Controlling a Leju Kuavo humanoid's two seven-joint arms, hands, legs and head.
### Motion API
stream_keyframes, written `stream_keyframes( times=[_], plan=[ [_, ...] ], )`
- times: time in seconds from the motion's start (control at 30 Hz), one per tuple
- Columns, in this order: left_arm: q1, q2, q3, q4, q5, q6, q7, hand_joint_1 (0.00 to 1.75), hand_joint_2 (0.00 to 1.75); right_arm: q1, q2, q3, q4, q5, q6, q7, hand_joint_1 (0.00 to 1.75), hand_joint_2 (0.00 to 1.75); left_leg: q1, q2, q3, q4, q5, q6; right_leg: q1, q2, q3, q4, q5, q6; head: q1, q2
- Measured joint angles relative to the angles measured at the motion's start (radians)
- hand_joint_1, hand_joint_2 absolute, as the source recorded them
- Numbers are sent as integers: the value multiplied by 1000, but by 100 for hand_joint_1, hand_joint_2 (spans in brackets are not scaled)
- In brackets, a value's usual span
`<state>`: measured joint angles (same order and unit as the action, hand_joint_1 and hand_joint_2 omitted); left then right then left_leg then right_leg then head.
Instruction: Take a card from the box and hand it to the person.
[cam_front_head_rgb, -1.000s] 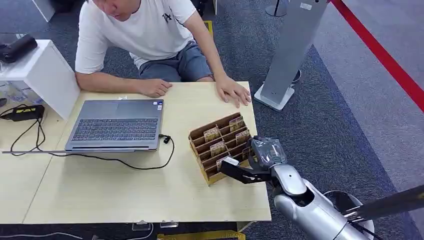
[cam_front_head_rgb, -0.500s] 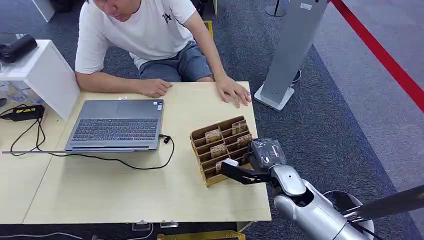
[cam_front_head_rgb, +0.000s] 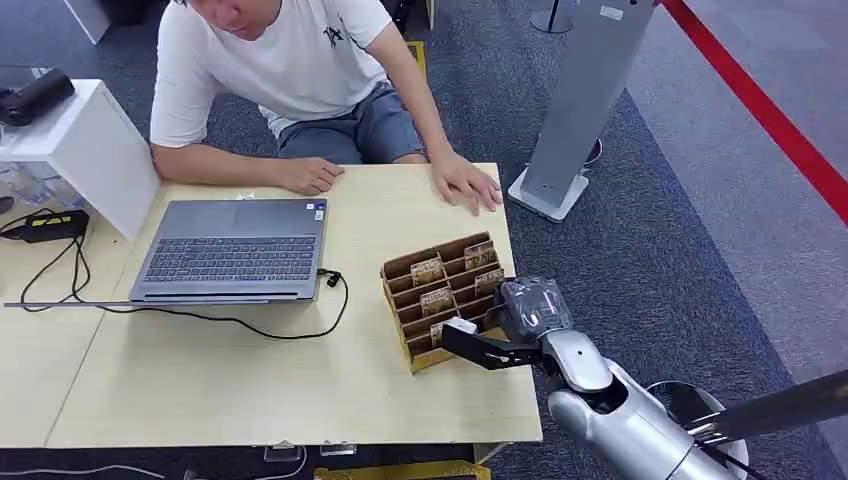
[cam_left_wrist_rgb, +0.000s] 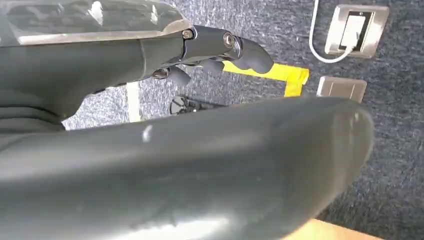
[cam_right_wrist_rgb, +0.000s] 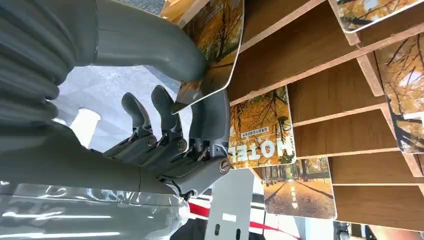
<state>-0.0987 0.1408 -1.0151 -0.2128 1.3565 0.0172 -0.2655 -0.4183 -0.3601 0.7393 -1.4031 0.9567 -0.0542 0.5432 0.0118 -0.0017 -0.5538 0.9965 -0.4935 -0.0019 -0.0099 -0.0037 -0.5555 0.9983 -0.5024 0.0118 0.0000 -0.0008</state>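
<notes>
Card (cam_right_wrist_rgb: 212, 52) is pinched by the right hand (cam_front_head_rgb: 515, 322) at the box's (cam_front_head_rgb: 440, 295) near right corner, barely lifted from its slot. Handover to the person (cam_front_head_rgb: 280, 70) at the far side remains. Left hand (cam_left_wrist_rgb: 220, 47) hangs, fingers loosely curled, empty.

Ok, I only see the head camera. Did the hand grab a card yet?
Observer: Yes. The right wrist camera shows the right hand pinching a card with orange trees between its thumb and a finger.
Operator: Do the cards have words on them?
Observer: The next card in the box says HOTEL.
Operator: And where's the other hand?
Observer: The left hand hangs over grey carpet, near yellow tape.
</notes>
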Motion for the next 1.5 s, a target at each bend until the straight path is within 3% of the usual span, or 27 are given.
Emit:
stream_keyframes(
  times=[0.43,0.77,1.07,1.4,1.5],
  plan=[
    [1,0,0,0,3,6,-13,0,0,-4,-11,-3,-28,-2,-11,15,140,175,0,0,0,0,0,0,0,0,0,0,0,0,0,0],
    [3,6,0,0,21,16,-13,0,0,-15,-63,-57,-226,10,-64,55,140,175,0,0,0,0,0,0,0,0,0,0,0,0,0,0],
    [3,6,0,0,20,16,-10,0,0,9,-68,-89,-361,26,-198,-38,140,175,0,0,0,0,0,0,0,0,0,0,0,0,0,0],
    [2,4,0,0,11,-4,-10,0,0,38,-45,-92,-357,254,-409,-128,140,175,0,0,0,0,0,0,0,0,0,0,0,0,0,0],
    [2,3,0,0,12,-13,-10,0,0,45,-38,-93,-351,291,-425,-137,140,175,0,0,0,0,0,0,0,0,0,0,0,0,-1,0]
  ],
)
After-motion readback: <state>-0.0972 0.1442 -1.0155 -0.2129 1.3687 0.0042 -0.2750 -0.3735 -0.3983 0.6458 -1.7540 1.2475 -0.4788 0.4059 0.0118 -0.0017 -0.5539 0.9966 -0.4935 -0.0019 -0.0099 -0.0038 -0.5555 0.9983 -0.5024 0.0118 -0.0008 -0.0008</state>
